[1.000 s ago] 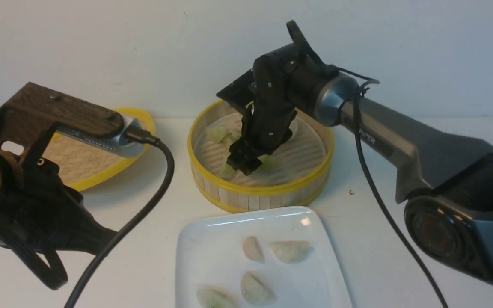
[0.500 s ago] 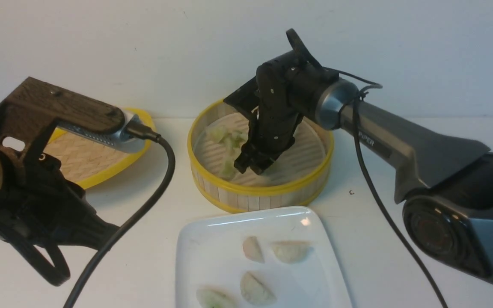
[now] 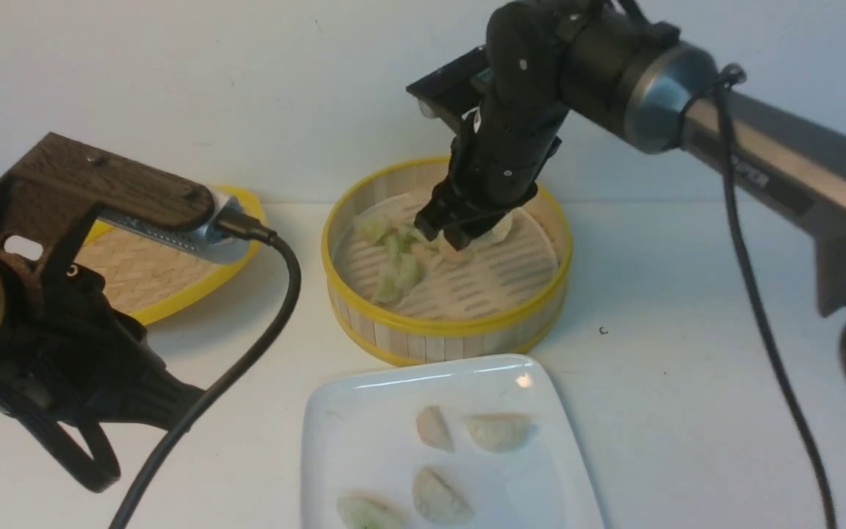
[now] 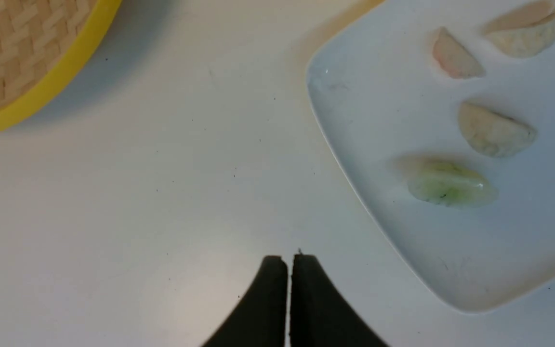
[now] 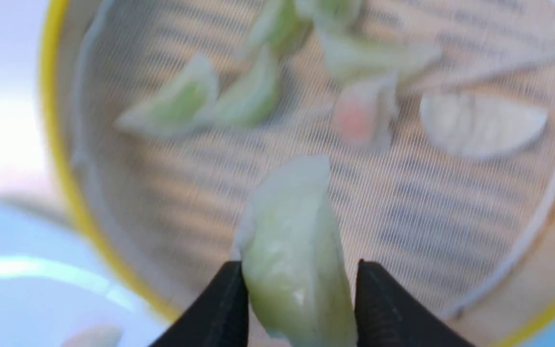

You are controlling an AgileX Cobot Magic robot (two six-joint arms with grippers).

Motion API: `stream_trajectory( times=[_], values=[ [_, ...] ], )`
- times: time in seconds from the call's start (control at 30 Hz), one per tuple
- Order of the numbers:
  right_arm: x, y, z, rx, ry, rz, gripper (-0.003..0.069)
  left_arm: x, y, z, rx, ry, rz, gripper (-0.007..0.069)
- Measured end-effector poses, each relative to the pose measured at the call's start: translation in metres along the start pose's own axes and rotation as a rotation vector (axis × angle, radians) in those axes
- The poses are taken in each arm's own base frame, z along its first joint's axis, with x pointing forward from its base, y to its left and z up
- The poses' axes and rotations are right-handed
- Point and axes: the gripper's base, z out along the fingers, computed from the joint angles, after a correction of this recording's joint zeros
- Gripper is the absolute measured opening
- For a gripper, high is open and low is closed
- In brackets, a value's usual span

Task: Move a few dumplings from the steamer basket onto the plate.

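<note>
On the white table (image 3: 658, 411), the steamer basket (image 3: 393, 327) sits at twelve o'clock, the plate (image 3: 364, 448) at six, just beside it, and the woven lid (image 3: 144, 272) at ten.

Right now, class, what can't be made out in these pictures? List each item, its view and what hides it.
- Front view: the green dumpling in the right pincer, hidden behind the pincer itself.
- Front view: the white plate's near edge, cut off by the frame.
- Left wrist view: most of the woven yellow-rimmed lid, cut off.
- Right wrist view: crimps on the steamer's dumplings, blurred.
</note>
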Motion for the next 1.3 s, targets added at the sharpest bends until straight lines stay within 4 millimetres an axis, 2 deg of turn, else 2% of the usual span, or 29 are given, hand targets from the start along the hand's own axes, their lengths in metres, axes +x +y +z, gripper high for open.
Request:
stream_trajectory(
  times=[0.1,0.13,0.23,0.3,0.4,0.5,0.57,0.67,0.77,0.83,0.87,0.93,0.97,1.0,1.03,1.1,1.13,1.23,1.27,1.3],
  values=[
    [0.015,0.007,-0.020,-0.054,0.011,0.024,0.0268,0.000,0.000,0.000,0.000,0.000,0.000,-0.0006],
    [0.022,0.011,-0.032,-0.086,0.009,0.039,0.0268,0.000,0.000,0.000,0.000,0.000,0.000,-0.0006],
    [0.042,0.020,-0.049,-0.152,0.031,0.066,0.0264,0.000,0.000,0.000,0.000,0.000,0.004,-0.0006],
    [0.064,0.031,-0.052,-0.196,0.081,0.076,0.0183,0.000,0.000,0.000,0.000,0.000,0.011,-0.0006],
    [0.094,0.051,-0.044,-0.251,0.174,0.076,0.0189,0.000,0.000,0.000,0.000,-0.002,0.020,-0.0006],
    [0.128,0.075,-0.020,-0.284,0.314,0.047,0.0190,-0.002,0.000,0.000,0.004,-0.022,0.035,-0.0006],
    [0.141,0.084,-0.002,-0.278,0.347,0.033,0.0190,-0.004,-0.001,0.000,0.008,-0.044,0.039,-0.0006],
    [0.144,0.085,0.017,-0.251,0.317,0.032,0.0190,-0.006,-0.001,0.000,0.011,-0.065,0.042,-0.0006],
    [0.141,0.084,0.029,-0.234,0.282,0.052,0.0224,-0.007,-0.001,0.000,0.013,-0.075,0.042,-0.0006],
    [0.140,0.084,0.031,-0.228,0.267,0.072,0.0302,-0.007,-0.001,0.000,0.013,-0.075,0.042,-0.0006],
    [0.139,0.084,0.031,-0.227,0.265,0.073,0.0311,-0.007,-0.001,0.000,0.013,-0.075,0.042,-0.0006],
    [0.137,0.083,0.028,-0.215,0.269,0.069,0.0451,-0.007,-0.001,0.000,0.013,-0.075,0.042,-0.0006],
    [0.136,0.082,0.028,-0.213,0.266,0.069,0.0459,-0.007,-0.001,0.000,0.013,-0.075,0.042,-0.0006],
    [0.131,0.081,0.023,-0.207,0.276,0.062,0.0505,-0.007,-0.001,0.000,0.013,-0.075,0.042,-0.0006],
    [0.130,0.082,0.022,-0.207,0.277,0.062,0.0508,-0.007,-0.001,0.000,0.013,-0.075,0.042,-0.0006],
    [0.119,0.079,0.001,-0.193,0.254,0.061,0.0494,-0.007,-0.001,0.000,0.013,-0.075,0.042,-0.0006],
    [0.118,0.079,-0.001,-0.192,0.245,0.060,0.0488,-0.007,-0.001,0.000,0.014,-0.075,0.041,-0.0006],
    [0.106,0.073,-0.058,-0.164,0.106,0.052,0.0309,-0.007,-0.001,0.000,0.013,-0.075,0.042,-0.0006],
    [0.105,0.072,-0.067,-0.155,0.082,0.053,0.0280,-0.007,-0.001,0.000,0.013,-0.075,0.042,-0.0006],
    [0.106,0.068,-0.099,-0.130,0.000,0.055,0.0176,-0.007,-0.001,0.000,0.013,-0.075,0.042,-0.0006]
  ],
)
